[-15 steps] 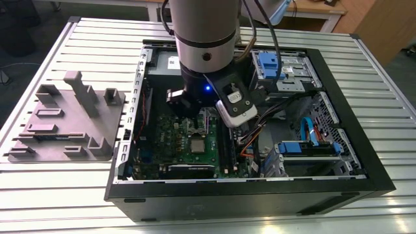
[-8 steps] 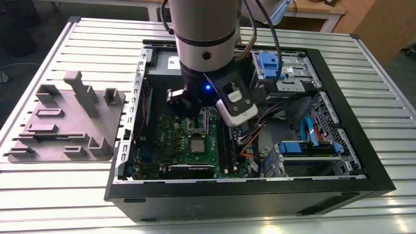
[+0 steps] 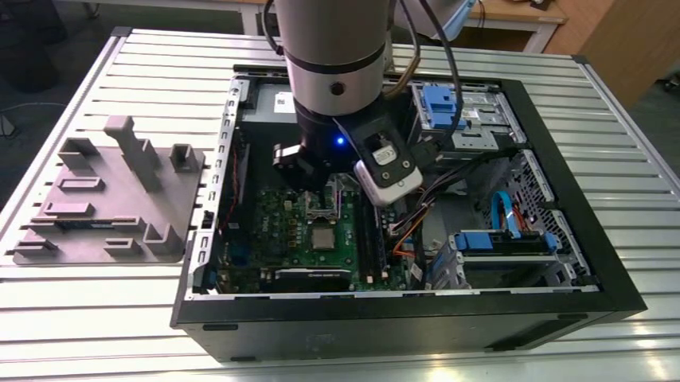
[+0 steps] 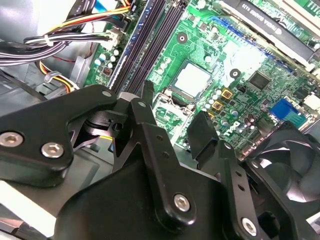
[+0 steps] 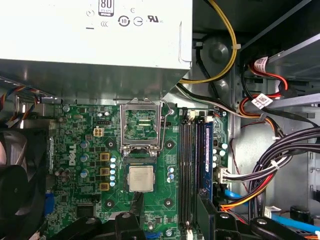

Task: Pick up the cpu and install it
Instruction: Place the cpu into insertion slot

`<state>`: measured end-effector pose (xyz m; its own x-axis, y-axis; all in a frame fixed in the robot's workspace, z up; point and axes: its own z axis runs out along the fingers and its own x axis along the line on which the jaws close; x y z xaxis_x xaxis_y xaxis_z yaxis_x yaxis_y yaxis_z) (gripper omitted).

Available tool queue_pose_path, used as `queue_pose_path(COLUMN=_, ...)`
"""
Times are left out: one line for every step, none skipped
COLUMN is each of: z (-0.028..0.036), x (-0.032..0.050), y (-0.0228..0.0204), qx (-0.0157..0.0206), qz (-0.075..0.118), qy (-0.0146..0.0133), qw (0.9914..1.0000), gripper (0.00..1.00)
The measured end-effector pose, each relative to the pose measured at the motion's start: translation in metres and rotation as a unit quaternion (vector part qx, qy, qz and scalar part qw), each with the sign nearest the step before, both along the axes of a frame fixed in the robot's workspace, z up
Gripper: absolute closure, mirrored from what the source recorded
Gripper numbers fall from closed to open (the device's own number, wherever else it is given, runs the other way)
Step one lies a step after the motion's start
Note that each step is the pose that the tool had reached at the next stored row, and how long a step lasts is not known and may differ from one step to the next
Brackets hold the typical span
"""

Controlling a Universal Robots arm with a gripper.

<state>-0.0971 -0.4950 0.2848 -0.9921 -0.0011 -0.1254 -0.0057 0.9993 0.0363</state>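
Note:
The cpu (image 5: 141, 178) is a small square chip with a pale metal top. It lies flat in the socket of the green motherboard (image 5: 75, 150), and I also see the cpu (image 4: 192, 80) (image 3: 323, 236) from the other cameras. The socket's metal frame (image 5: 141, 127) is flipped up beside the chip. My gripper (image 4: 175, 107) hangs above the board inside the computer case (image 3: 415, 306), open and empty, apart from the chip. Its black fingers (image 4: 146, 95) frame bare board. In the exterior view the gripper (image 3: 308, 179) sits just beyond the socket.
A grey power-supply box (image 5: 95, 40) borders the board. Bundled cables (image 5: 280, 165) run past the memory slots (image 5: 192, 160). A black fan (image 5: 15, 185) sits at the board's other edge. Blue drive bays (image 3: 441, 107) line the case's far side. A grey fixture (image 3: 107, 199) stands on the slatted table.

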Motion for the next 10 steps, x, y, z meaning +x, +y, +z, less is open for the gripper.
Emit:
queue_pose_path(z=0.0002, x=0.0000, y=0.0000, qx=0.0000, qz=0.000, qy=-0.0005, qw=1.00000, gripper=0.46)
queue_pose_path(z=0.0005, x=0.0000, y=0.0000, qx=-0.0001, qz=0.000, qy=-0.0011, qw=1.00000, gripper=0.46)
queue_pose_path(z=0.0007, x=0.0000, y=0.0000, qx=0.0000, qz=0.000, qy=-0.0016, qw=1.00000, gripper=0.46)
queue_pose_path(z=0.0010, x=0.0000, y=0.0000, qx=0.0000, qz=0.000, qy=-0.0022, qw=1.00000, gripper=0.46)
queue_pose_path(z=0.0012, x=0.0000, y=0.0000, qx=0.0000, qz=0.000, qy=-0.0027, qw=1.00000, gripper=0.46)
queue_pose_path(z=0.0014, x=0.0000, y=0.0000, qx=0.0000, qz=0.000, qy=-0.0033, qw=0.99999, gripper=0.46)
queue_pose_path(z=0.0017, x=-0.0001, y=0.0000, qx=-0.0001, qz=0.000, qy=-0.0038, qw=0.99999, gripper=0.46)
queue_pose_path(z=0.0019, x=-0.0001, y=0.0000, qx=0.0000, qz=0.000, qy=-0.0044, qw=0.99999, gripper=0.46)
queue_pose_path(z=0.0021, x=-0.0001, y=0.0000, qx=0.0000, qz=0.000, qy=-0.0049, qw=0.99999, gripper=0.46)
queue_pose_path(z=0.0024, x=-0.0001, y=0.0000, qx=0.0000, qz=0.000, qy=-0.0055, qw=0.99998, gripper=0.46)
